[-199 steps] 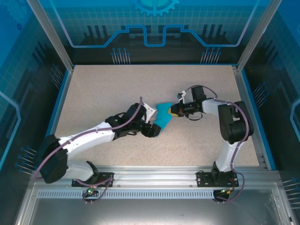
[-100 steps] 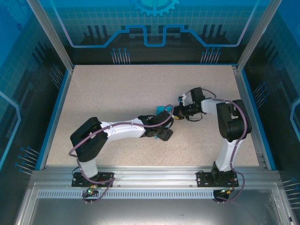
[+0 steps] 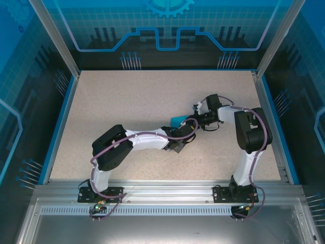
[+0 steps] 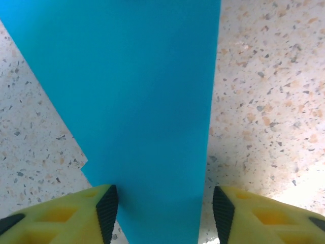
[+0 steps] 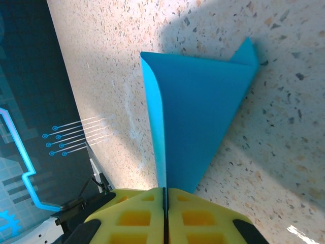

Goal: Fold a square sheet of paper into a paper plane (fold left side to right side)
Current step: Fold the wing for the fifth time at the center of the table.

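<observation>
The blue paper [image 5: 195,117] lies folded on the speckled table, with a raised flap and a pointed corner at its far end. My right gripper [image 5: 165,195] is shut on the paper's near edge, its yellow fingers pressed together. My left gripper [image 4: 165,211] hovers low over a long strip of the blue paper [image 4: 132,101]. It is open, with one black pad [image 4: 107,208] at the strip's left side and the other a little clear of its right edge. From above, a small patch of the paper [image 3: 177,120] shows between the two wrists.
The speckled tabletop [image 3: 122,101] stretches wide to the left and back, bounded by a blue rim and the enclosure's posts. The left arm [image 3: 147,140] reaches across the middle; the right arm [image 3: 251,132] stands folded at the right.
The left arm has swung right, its elbow drawing in toward the middle. Its wrist now covers most of the paper, so much less blue shows from above. The right gripper has barely moved.
</observation>
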